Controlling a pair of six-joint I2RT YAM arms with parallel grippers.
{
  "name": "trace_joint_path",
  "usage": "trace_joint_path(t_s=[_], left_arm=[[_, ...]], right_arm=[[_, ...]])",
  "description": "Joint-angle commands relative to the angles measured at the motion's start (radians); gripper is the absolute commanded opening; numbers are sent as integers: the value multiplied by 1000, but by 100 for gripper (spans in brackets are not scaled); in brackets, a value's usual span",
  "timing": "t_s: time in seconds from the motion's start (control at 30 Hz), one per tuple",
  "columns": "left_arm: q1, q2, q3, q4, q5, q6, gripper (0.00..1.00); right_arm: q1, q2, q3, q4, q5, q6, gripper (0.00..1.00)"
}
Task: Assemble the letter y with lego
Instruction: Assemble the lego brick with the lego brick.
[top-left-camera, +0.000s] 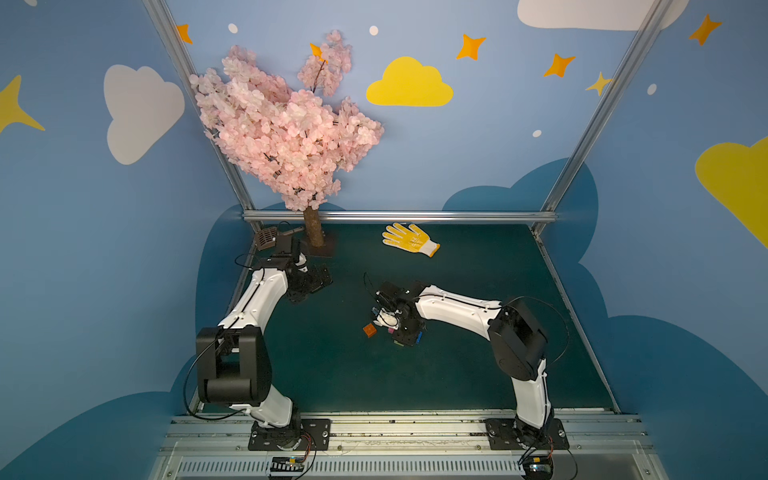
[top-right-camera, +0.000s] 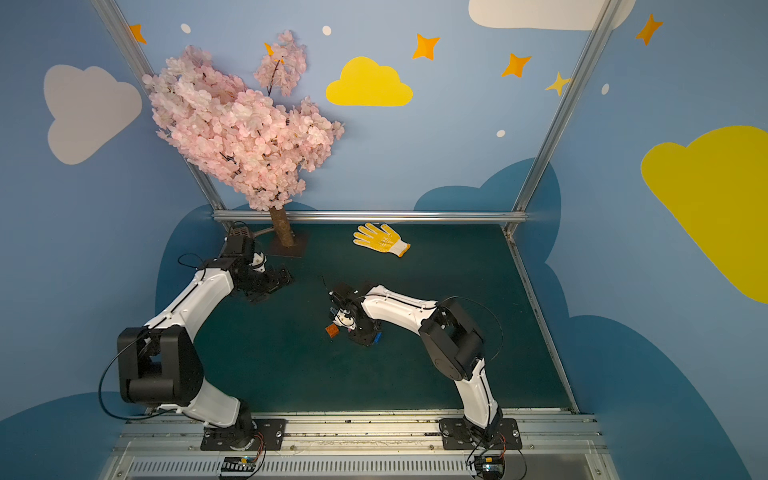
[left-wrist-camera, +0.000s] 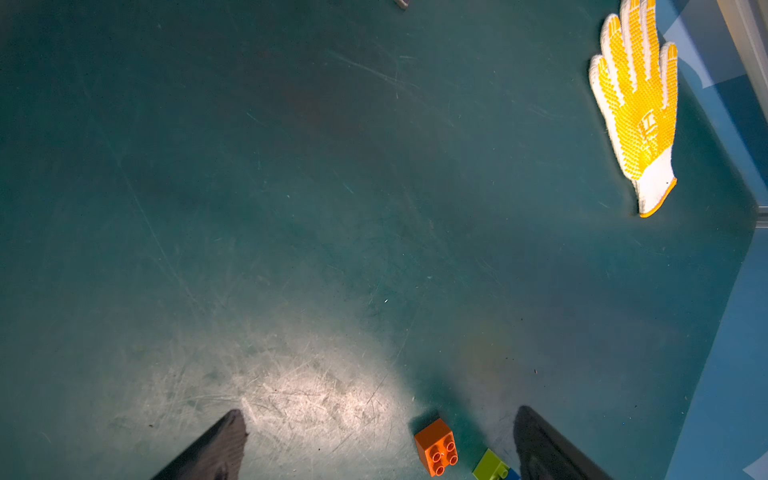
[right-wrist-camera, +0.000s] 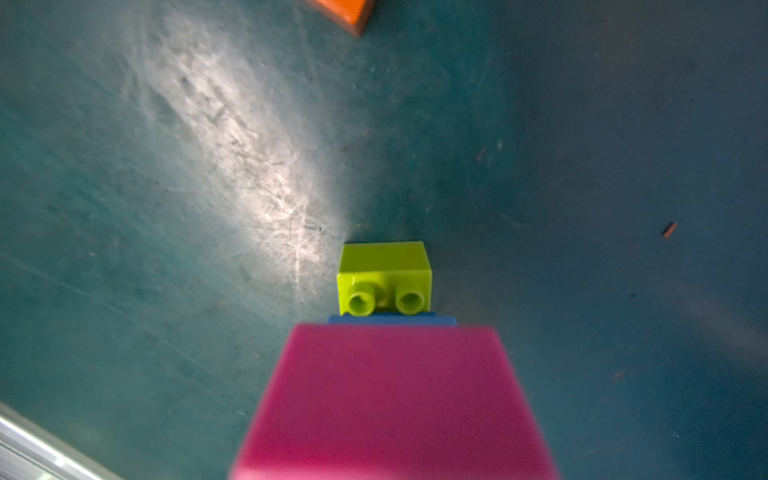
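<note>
right wrist view is filled by the pink brick (right-wrist-camera: 390, 399) pressed close to the lens, a blue brick (right-wrist-camera: 390, 320) and the lime green brick (right-wrist-camera: 384, 278) just beyond it. my right gripper (top-left-camera: 402, 334) sits low over this cluster in the middle of the green table (top-left-camera: 457, 374) with its fingers hidden, so i cannot tell whether it pinches anything. orange brick (top-left-camera: 369, 330) lies loose just beside the cluster, and my left gripper (left-wrist-camera: 381, 411) hangs spread wide, off near the tree trunk (top-left-camera: 313, 232).

surface: scratched dark green tabletop (top-left-camera: 478, 374) | on it: yellow glove (top-left-camera: 409, 239), orange brick (top-left-camera: 369, 330), tree base (top-left-camera: 328, 248)
</note>
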Motion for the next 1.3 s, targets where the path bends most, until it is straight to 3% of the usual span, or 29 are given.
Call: trace_joint_path(t_s=[0.0, 1.27], left_arm=[[5, 14, -7, -6, 12, 0, 100], [7, 14, -7, -7, 12, -2, 100]], right_arm=[[3, 34, 0, -38, -14, 25, 0], [3, 73, 68, -104, -69, 175, 0]])
